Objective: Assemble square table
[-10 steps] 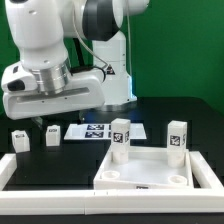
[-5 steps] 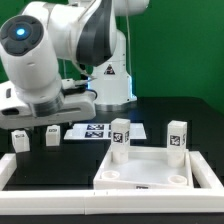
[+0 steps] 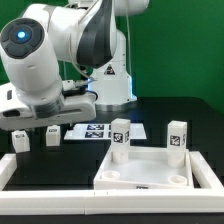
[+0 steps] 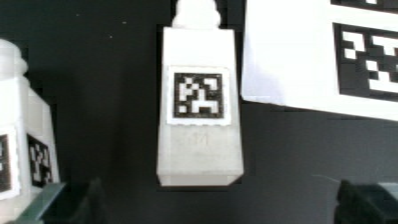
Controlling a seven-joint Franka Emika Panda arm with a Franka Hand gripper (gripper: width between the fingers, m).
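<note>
Gripper: Our gripper (image 4: 210,197) hangs over a loose leg, jaws spread wide on either side of it, holding nothing.
Leg: The leg (image 4: 196,110) sits just beside the marker board (image 4: 329,55), a dark gap between them, its tag facing the wrist camera.
Spare leg: A second loose leg (image 4: 15,130) waits on the side of the first away from the board.
Tabletop: The tabletop (image 3: 145,172) rests near the board, with one fitted leg (image 3: 120,133) and another fitted leg (image 3: 178,135) standing in its board-side corners.
Handling: We judge the leg light, rigid and smooth, so apt to slip. We would pinch it across its long flat sides at tag level, clear of the narrow end.
</note>
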